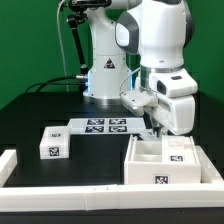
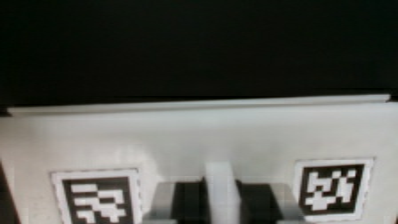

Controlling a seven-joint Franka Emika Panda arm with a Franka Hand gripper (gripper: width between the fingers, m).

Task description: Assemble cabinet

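— Two tags (image 2: 95,196) fill your wrist camera. Where is the cabinet (image 1: 143,167)?
— At the exterior view's right, hollow side up, just behind the front border rail (image 1: 80,194). I judge the rail is there to brace it. My gripper (image 1: 157,128) hangs at its rear wall.
— Gripping it?
— My fingers are clamped on something. The small tagged block (image 1: 52,146) and the marker board (image 1: 104,125) lie touching.
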